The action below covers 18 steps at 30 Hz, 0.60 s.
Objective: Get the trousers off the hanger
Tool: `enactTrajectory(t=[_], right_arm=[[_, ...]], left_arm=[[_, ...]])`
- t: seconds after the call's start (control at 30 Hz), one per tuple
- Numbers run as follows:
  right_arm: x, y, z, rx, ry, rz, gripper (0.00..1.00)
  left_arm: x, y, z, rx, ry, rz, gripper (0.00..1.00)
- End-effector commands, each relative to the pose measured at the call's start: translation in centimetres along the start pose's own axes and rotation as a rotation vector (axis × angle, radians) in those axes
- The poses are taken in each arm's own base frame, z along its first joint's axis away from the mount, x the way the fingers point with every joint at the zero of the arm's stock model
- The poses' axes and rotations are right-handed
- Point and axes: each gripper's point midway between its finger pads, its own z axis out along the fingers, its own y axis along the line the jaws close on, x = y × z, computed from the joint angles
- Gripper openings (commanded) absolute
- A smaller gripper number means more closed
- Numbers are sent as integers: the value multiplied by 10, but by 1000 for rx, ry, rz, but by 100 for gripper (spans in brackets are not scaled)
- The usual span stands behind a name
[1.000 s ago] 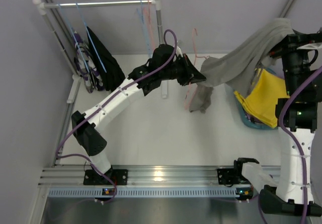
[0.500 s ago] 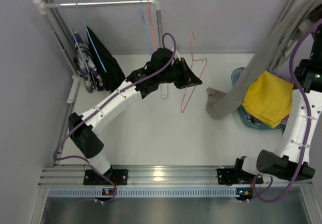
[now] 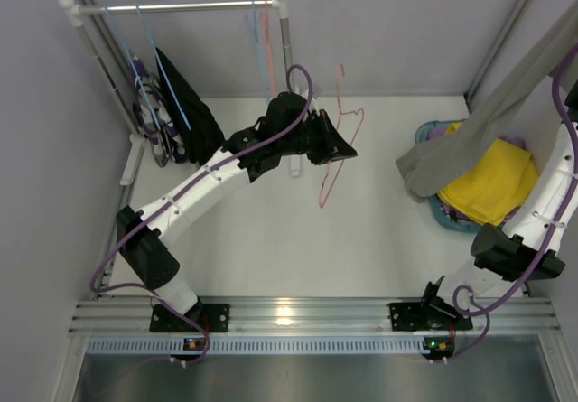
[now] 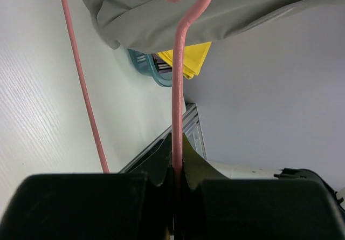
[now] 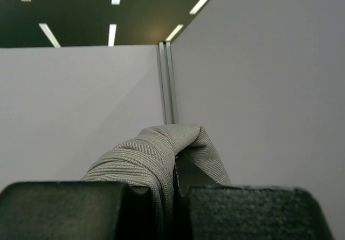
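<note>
My left gripper [image 3: 341,152] is shut on a bare pink wire hanger [image 3: 340,140] and holds it above the table's middle; its jaws pinch the wire [image 4: 177,116] in the left wrist view. My right gripper [image 5: 173,167] is shut on a bunched fold of the grey-beige trousers [image 5: 145,153]. They hang in a long strip [image 3: 492,117] from the top right edge down over the basket, apart from the hanger. Yellow trousers [image 3: 495,185] and lilac ones [image 3: 435,134] lie in the teal basket [image 3: 432,205]. Black trousers [image 3: 185,104] and patterned ones [image 3: 147,122] hang on the rack.
The clothes rack's rail [image 3: 181,7] spans the back left, with bare blue and pink hangers [image 3: 259,32] near its right post [image 3: 285,50]. Grey walls close in the table on the left, back and right. The arms' base rail [image 3: 289,313] runs along the near edge.
My right arm has lifted the grey-beige trousers up and to the right, off the pink hanger and over the basket. The left gripper with the bare hanger has shifted slightly left.
</note>
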Motion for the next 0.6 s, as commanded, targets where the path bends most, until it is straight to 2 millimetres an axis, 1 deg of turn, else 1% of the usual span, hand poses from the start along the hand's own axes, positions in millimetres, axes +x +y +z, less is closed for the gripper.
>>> enactTrajectory(t=[0.0,0.03,0.07,0.1,0.13,0.17,0.23,0.47,0.57], right_arm=[[-88,6,0,-1,-282,-32,0],[-99,0,-2,39,-319,-40,0],[-108,-2,-3,55,-357,-73,0],[-111,-6,-2,73,-377,-91,0],[-120,-12,-5,111,-409,-104,0],[-123,-16,-5,134,-425,-142,0],[-135,-20,-9,159,-471,-181,0],[-153,-33,-17,239,-557,-401,0],[-156,-34,-18,236,-581,-453,0]], left_arm=[[-11,-21,-19,62,-57,44,0],[-11,-21,-19,59,-57,41,0],[-11,-20,-18,57,-54,40,0],[-11,-20,-18,58,-54,39,0],[-11,-20,-19,57,-54,39,0],[-11,-20,-19,56,-53,38,0],[-11,-20,-19,54,-53,36,0],[-9,-19,-16,50,-40,31,0],[-9,-16,-13,44,-36,28,0]])
